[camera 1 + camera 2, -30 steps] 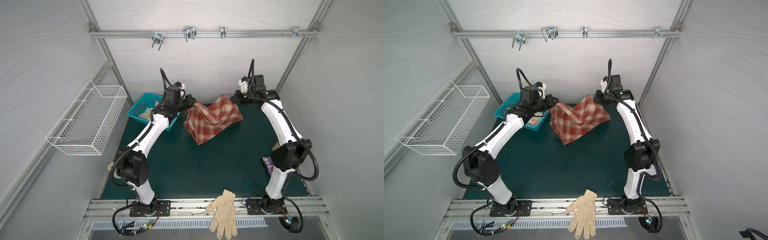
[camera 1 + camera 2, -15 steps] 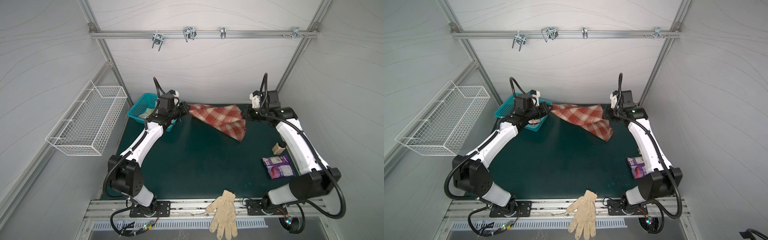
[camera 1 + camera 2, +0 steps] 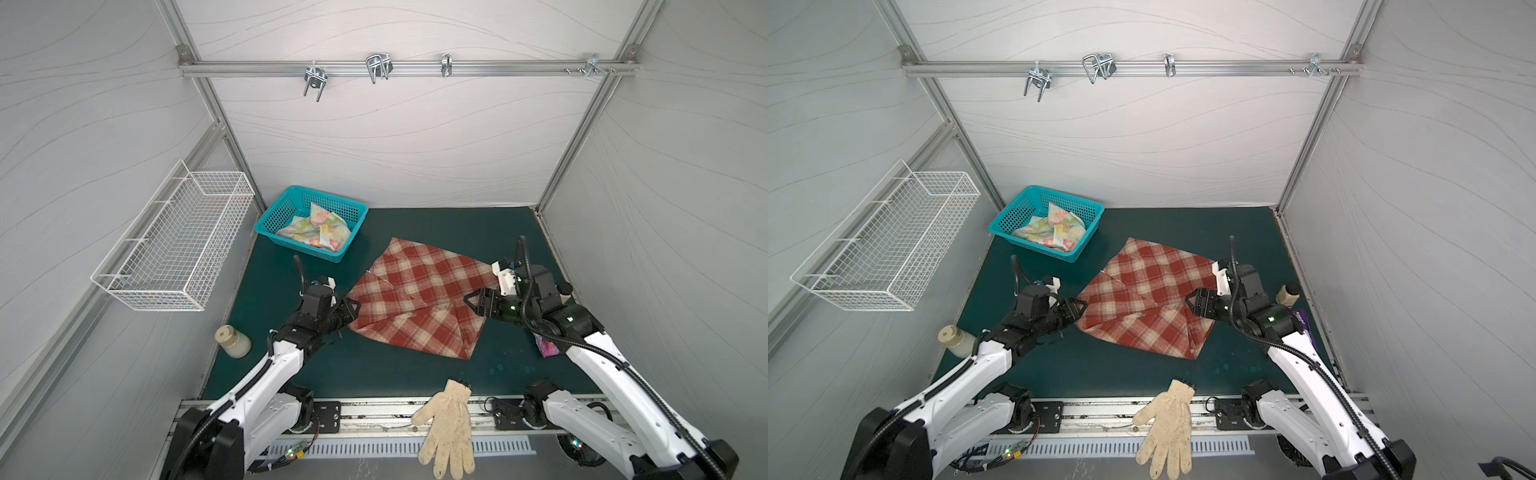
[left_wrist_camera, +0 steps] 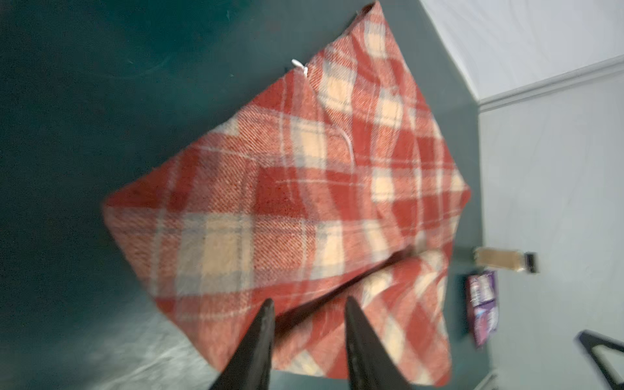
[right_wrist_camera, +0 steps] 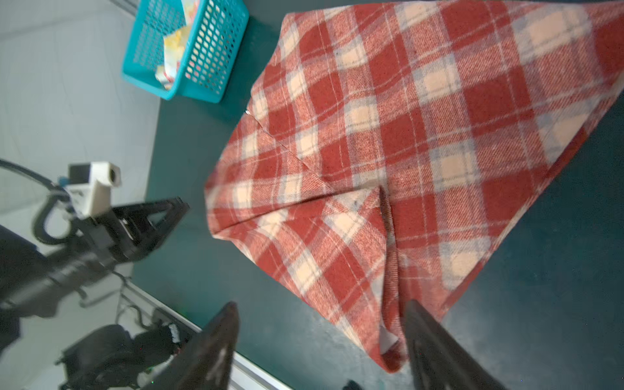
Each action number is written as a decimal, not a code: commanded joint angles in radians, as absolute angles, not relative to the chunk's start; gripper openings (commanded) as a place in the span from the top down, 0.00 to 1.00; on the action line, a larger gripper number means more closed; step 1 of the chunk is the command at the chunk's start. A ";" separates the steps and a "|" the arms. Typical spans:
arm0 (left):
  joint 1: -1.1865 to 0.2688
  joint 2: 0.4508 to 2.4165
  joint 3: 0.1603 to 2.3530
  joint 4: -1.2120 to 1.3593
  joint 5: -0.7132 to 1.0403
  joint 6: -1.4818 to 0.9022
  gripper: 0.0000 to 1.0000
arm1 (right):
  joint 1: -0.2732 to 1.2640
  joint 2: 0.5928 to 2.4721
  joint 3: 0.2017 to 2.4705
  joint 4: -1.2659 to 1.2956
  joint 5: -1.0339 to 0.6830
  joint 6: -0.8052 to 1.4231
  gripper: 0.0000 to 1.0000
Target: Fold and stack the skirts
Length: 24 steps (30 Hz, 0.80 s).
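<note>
In both top views, a dark green table mat (image 3: 374, 365) fills the middle of a white-walled cell. The rust-red and cream plaid skirt (image 3: 419, 307) lies on the mat at the centre of the frame. It is roughly diamond-shaped, and its lower part is doubled over in a loose fold.

The left gripper (image 3: 351, 311) sits at the skirt's left corner. In the left wrist view, the left gripper (image 4: 309, 300) has its jaws a moderate way apart over the cloth edge. They do not touch the cloth.

The right gripper (image 3: 471, 305) is at the skirt's right side. In the right wrist view, the right gripper (image 5: 320, 304) has its jaws spread wide and holds nothing.

The pastel floral skirt (image 3: 318, 230) lies crumpled inside a teal plastic basket (image 3: 277, 208), upper left of the plaid one and a short way from it.

A cream knitted work glove (image 3: 449, 424) lies on the metal rail at the bottom centre. An empty-looking white wire basket (image 3: 174, 249) hangs on the left wall. A cream jar (image 3: 232, 340) stands at the mat's left edge, and a purple packet (image 3: 548, 347) lies at the right edge.
</note>
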<state>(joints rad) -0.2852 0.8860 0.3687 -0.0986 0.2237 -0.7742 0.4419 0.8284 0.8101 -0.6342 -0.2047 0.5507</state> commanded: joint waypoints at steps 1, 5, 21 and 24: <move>-0.284 0.765 0.322 -0.148 0.146 -0.807 0.53 | 0.448 0.827 0.838 -0.598 -0.163 0.571 0.01; -0.284 0.634 0.311 -0.205 0.113 -0.823 0.27 | 0.447 0.958 0.880 -0.567 -0.144 0.532 0.01; -0.287 1.357 0.755 0.116 0.299 -0.818 0.01 | 0.438 1.662 1.134 -0.375 -0.294 0.447 0.01; -0.287 1.472 0.824 0.143 0.318 -0.828 0.01 | 0.476 1.732 1.161 -0.355 -0.272 0.441 0.01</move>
